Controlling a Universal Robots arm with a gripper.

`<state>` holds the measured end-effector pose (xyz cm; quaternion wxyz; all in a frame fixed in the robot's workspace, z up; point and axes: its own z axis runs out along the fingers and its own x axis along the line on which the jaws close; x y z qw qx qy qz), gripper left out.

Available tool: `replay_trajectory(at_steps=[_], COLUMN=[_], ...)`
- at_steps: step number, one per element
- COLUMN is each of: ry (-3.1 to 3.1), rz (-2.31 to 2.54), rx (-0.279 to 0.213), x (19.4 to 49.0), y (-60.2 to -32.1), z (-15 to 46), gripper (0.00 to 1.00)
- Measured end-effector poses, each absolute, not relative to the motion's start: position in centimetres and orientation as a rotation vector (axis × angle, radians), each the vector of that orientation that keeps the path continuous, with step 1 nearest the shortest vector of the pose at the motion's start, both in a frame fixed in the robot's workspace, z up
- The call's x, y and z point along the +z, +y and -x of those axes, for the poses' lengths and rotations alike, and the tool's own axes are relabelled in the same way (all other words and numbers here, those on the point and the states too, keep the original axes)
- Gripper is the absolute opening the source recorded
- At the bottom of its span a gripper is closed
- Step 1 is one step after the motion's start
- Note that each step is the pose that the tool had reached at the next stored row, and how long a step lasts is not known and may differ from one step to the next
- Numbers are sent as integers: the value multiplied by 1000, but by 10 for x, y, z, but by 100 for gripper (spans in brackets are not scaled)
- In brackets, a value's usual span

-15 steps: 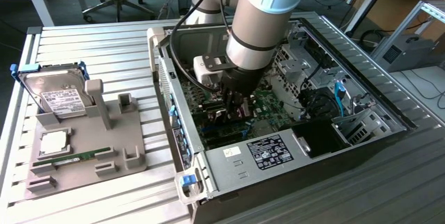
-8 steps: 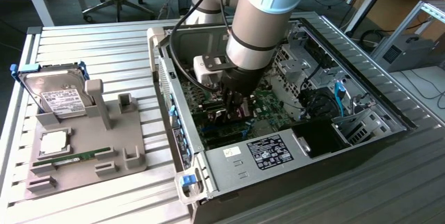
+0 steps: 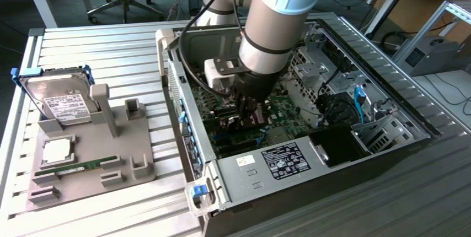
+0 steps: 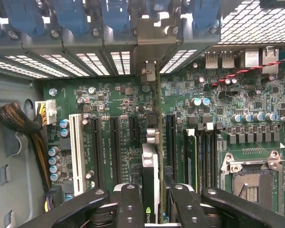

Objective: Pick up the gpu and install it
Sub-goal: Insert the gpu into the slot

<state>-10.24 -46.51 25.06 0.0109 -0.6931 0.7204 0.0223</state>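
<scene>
Black gpu (image 4: 150,190) edge-on (hand-gripped), bracket toward case rear

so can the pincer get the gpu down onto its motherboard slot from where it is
Probably yes: the pincer grips the gpu edge-on directly above the motherboard, with its bracket end toward the rear slot openings. No cable seems to cross that path; the braided bundle lies aside.

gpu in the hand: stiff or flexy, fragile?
Likely stiff: the gpu stands edge-on and straight between the hand fingers above the motherboard. Probably fragile, a thin card with exposed parts. Apt to tilt, being held by its top edge.
</scene>
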Motion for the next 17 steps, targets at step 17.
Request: replay_trajectory(at_steps=[17], ry=[2247], rz=[2162], rx=[70], x=[250], y=[-465], z=[105], gripper=[27])
